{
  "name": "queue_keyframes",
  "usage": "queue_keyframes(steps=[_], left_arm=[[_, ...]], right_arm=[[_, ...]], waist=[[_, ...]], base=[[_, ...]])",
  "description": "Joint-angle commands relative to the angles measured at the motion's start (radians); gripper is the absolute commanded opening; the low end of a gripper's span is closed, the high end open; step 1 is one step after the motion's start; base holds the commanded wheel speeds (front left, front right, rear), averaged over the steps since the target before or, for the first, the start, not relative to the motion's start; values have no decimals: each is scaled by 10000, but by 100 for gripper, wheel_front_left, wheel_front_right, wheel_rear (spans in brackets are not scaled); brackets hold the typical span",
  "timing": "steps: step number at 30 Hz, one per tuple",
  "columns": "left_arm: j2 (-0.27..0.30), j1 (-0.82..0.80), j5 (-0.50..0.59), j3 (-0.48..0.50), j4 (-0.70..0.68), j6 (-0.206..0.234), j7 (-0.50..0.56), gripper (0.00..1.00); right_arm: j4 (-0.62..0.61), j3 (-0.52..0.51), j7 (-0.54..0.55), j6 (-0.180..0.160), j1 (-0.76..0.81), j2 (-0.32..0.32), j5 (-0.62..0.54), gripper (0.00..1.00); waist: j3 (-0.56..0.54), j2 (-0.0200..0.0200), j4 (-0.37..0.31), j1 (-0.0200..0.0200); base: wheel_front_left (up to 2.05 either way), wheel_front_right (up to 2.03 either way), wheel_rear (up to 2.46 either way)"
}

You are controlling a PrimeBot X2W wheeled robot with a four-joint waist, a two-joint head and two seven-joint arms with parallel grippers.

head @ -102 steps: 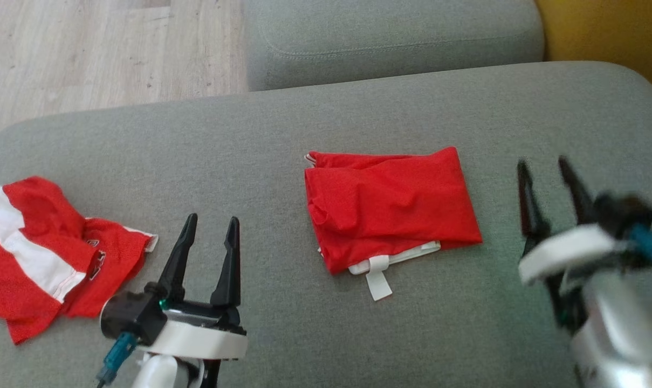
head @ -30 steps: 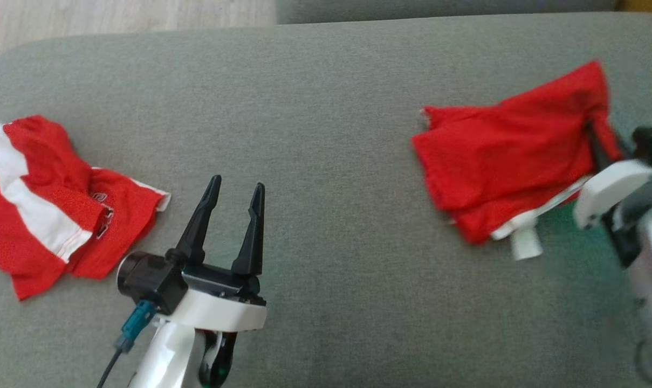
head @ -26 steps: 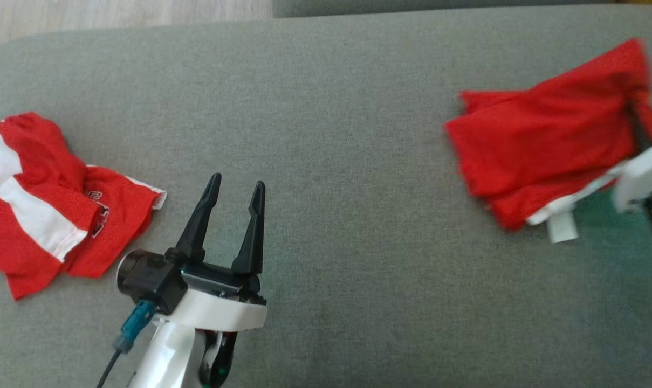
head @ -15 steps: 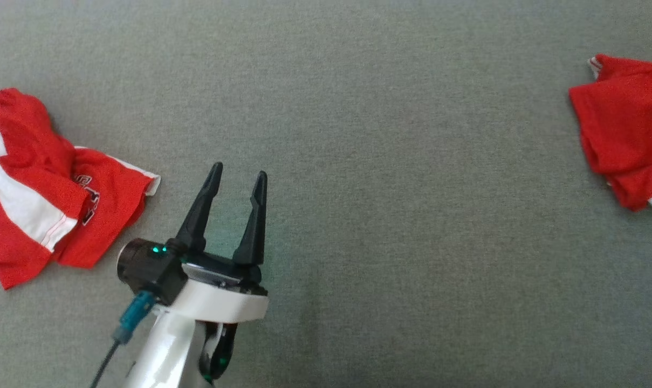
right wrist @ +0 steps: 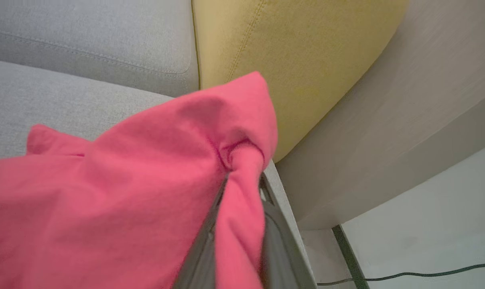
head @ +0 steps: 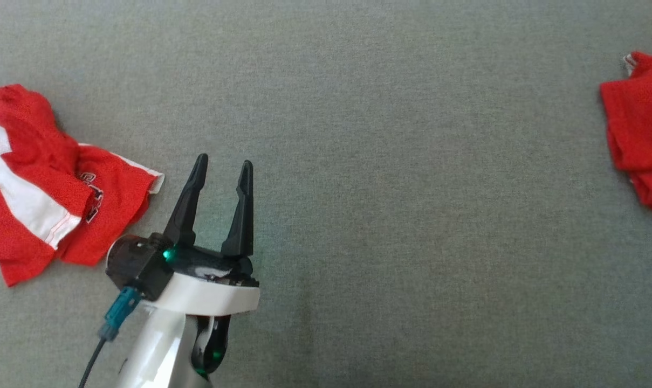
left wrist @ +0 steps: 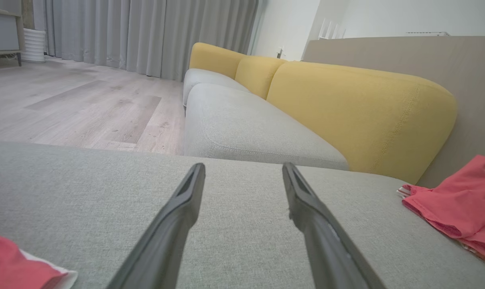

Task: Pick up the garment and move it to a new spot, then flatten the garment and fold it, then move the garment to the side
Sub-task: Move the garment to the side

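The right end effector (right wrist: 242, 178) clamps a bunched edge of the red garment (right wrist: 126, 192), its cloth trailing left in that wrist view; the left end effector (head: 221, 164) hovers spread.

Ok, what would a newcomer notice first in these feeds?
The folded garment sits at the far right edge of the grey cushion, with a corner bunched between the fingers of the right gripper. Next is the crumpled red-and-white garment at far left, with the open left gripper poised beside it.
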Motion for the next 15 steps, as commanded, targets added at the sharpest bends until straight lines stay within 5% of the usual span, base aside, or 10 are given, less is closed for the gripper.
queue_keyframes(steps=[1, 7, 15], left_arm=[[26, -115, 80, 266, -268, 15, -95, 100], [26, 6, 108, 329, -243, 15, -95, 100], [26, 344, 182, 679, -934, 15, -95, 100]], right_arm=[[-249, -22, -118, -9, -95, -168, -104, 100], [-725, -209, -313, -9, -190, 592, -264, 100], [-2595, -117, -976, -9, 295, 2515, 439, 100]], waist=[[-127, 0, -43, -1], [-674, 0, -190, -1], [-1641, 0, -380, -1]], base=[[0, 0, 0], [0, 0, 0], [0, 0, 0]])
